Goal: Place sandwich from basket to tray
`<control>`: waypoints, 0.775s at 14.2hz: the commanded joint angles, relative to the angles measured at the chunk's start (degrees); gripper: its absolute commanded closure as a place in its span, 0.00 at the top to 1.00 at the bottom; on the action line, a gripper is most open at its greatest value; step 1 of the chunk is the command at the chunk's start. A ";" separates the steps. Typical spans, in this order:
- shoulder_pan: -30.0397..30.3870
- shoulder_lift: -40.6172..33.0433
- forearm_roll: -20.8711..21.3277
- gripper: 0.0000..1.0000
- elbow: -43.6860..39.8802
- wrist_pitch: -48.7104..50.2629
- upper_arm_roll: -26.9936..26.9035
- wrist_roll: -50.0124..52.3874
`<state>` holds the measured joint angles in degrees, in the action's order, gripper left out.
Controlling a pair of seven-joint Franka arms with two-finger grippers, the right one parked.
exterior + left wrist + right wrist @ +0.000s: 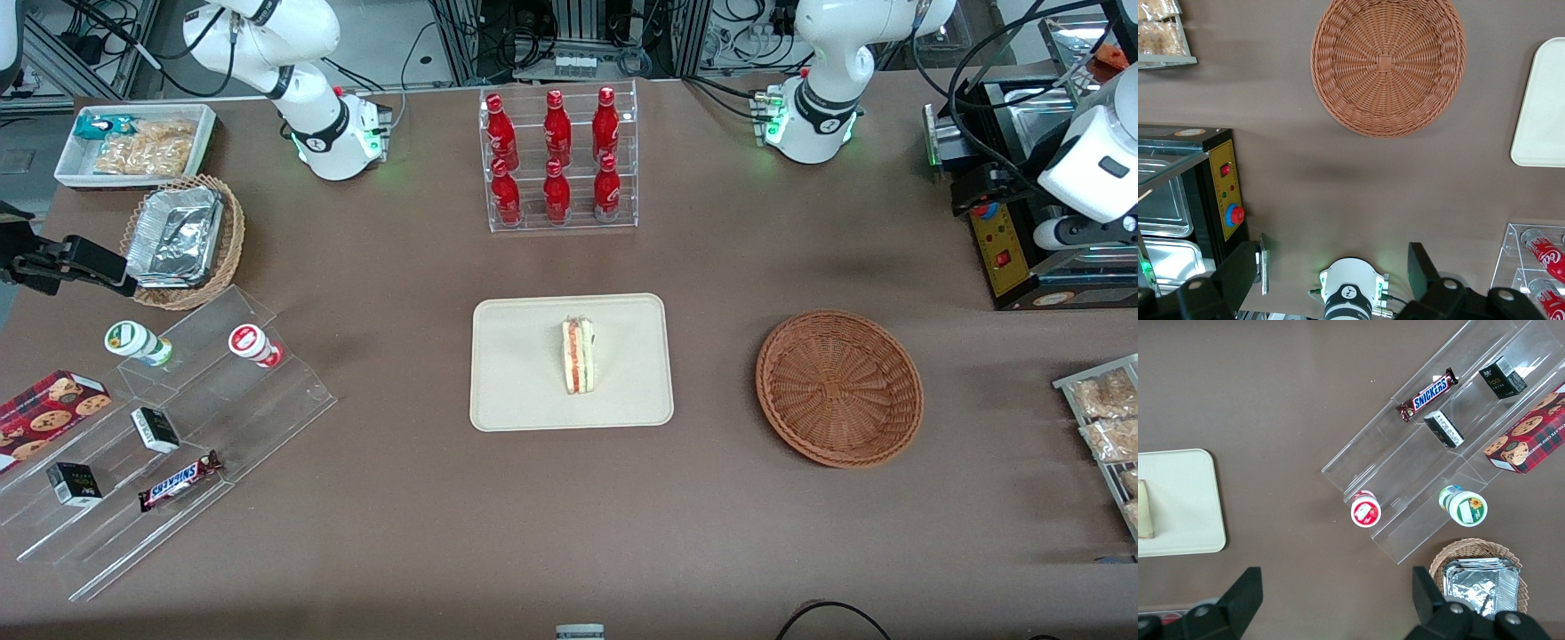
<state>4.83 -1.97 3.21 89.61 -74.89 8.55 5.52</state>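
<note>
The sandwich (578, 356), a pale wedge with red and green layers, lies on the cream tray (516, 391) at the table's middle. Its edge also shows in the right wrist view (1145, 510) on the tray (1185, 507). The reddish-brown basket (838, 387) stands beside the tray toward the working arm's end and is empty. It also shows in the left wrist view (1388, 63), with a corner of the tray (1541, 113). My gripper (1335, 273) is open and empty. It hangs high above the table (1080, 227), farther from the front camera than the basket.
A clear rack of red bottles (558, 160) stands farther back than the tray. A black machine (1022, 240) and a rack of snack packs (1107, 418) are at the working arm's end. An acrylic stepped stand (169, 427), a tan foil-filled basket (182, 240) and a white bin (133, 142) are at the parked arm's end.
</note>
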 commanded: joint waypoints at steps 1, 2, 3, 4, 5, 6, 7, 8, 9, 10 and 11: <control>0.18 -1.37 -0.84 1.00 1.18 -0.35 0.42 -0.95; 0.18 -1.02 -2.06 1.00 0.92 0.00 0.42 -0.87; 0.18 -0.76 -2.25 1.00 0.65 0.01 0.42 -0.69; 0.18 -0.67 -2.34 1.00 0.65 -0.43 0.42 -0.43; 0.18 -0.32 -2.25 1.00 0.48 -1.13 0.42 -0.34; 0.18 0.21 -2.16 1.00 0.30 -1.57 0.50 0.01; 0.26 0.21 -2.42 1.00 0.30 -1.32 0.42 1.06; 0.44 0.30 -2.51 1.00 0.21 -1.31 0.42 2.37; 0.44 0.30 -2.60 1.00 0.21 -1.31 0.42 2.99; 0.53 0.39 -3.30 1.00 0.30 -1.66 0.33 3.35; 0.70 0.39 -4.78 1.00 0.39 -2.01 0.15 3.53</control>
<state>4.85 -1.44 0.58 89.76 -75.84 8.67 7.79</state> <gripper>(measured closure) 0.000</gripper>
